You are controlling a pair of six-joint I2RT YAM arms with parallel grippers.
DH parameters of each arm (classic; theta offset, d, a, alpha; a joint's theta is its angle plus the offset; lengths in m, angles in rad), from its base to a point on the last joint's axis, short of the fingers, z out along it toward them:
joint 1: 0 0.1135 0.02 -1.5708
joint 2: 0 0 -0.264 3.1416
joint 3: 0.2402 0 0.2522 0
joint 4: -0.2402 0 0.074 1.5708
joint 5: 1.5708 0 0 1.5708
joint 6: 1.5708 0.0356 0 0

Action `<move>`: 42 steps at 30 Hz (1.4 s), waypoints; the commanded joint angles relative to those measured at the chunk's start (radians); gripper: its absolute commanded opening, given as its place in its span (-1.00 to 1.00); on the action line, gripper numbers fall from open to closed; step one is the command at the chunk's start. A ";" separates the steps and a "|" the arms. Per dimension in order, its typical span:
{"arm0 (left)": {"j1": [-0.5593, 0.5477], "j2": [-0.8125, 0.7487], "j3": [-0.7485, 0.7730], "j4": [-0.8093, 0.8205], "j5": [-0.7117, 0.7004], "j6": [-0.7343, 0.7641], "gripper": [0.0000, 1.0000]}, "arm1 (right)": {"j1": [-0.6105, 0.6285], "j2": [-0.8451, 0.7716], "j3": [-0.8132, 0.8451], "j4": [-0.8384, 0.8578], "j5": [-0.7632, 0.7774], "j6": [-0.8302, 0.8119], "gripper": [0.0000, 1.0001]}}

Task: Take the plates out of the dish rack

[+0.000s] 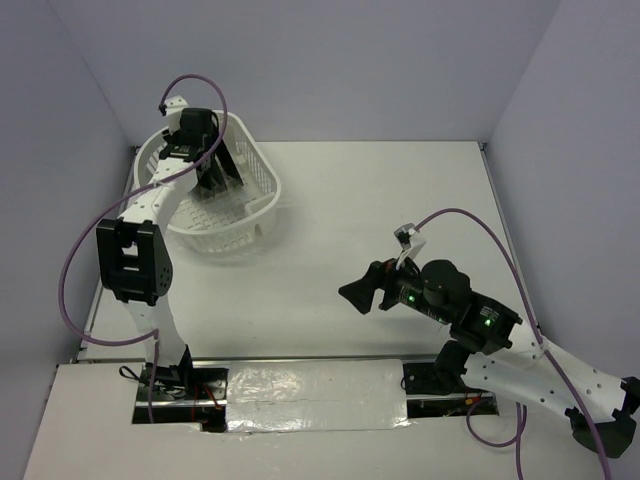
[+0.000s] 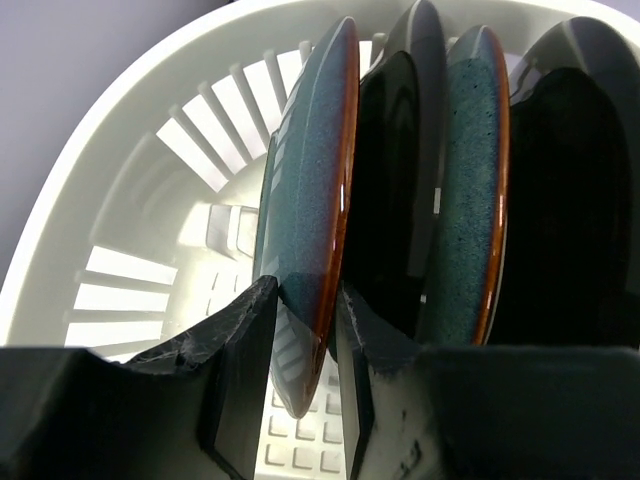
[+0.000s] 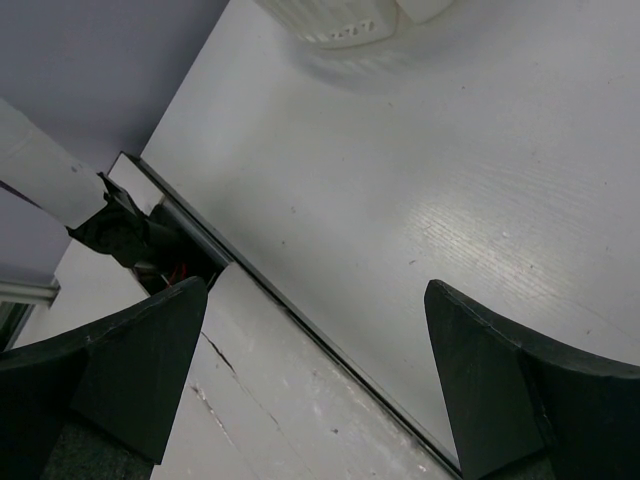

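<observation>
Over at the far-left corner of the worktop (image 1: 380, 200), the dish rack (image 1: 262, 205) is where it's all happening, with the left gripper (image 2: 306, 292) sat down inside it. Its fingers (image 2: 245, 350) are around the lower rim of the leftmost teal plate (image 2: 305, 190), not yet closed on it, one on each face. Three more plates (image 2: 470, 200) are stood on edge just to its right. The nearest dark plate (image 2: 395, 180) is very close, and whether it's touching can't be told.

For the lift, a firm squeeze is probably needed, since only the rim is between the fingers and that glaze looks slippery. The plate would best be drawn straight up along its own plane, not tilted, so the neighbour isn't knocked and the rack isn't dragged along.

The right gripper (image 3: 315, 380) is held spread wide over bare worktop, well apart from the rack, nothing in it.
</observation>
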 commanded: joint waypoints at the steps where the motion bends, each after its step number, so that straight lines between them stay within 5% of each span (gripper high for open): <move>1: 0.006 0.022 0.024 0.028 -0.027 0.012 -0.18 | 0.008 -0.014 0.001 0.031 0.011 -0.014 0.94; 42: 0.038 0.148 0.118 -0.050 -0.015 -0.020 -0.23 | 0.008 -0.046 -0.008 0.035 -0.009 -0.009 0.94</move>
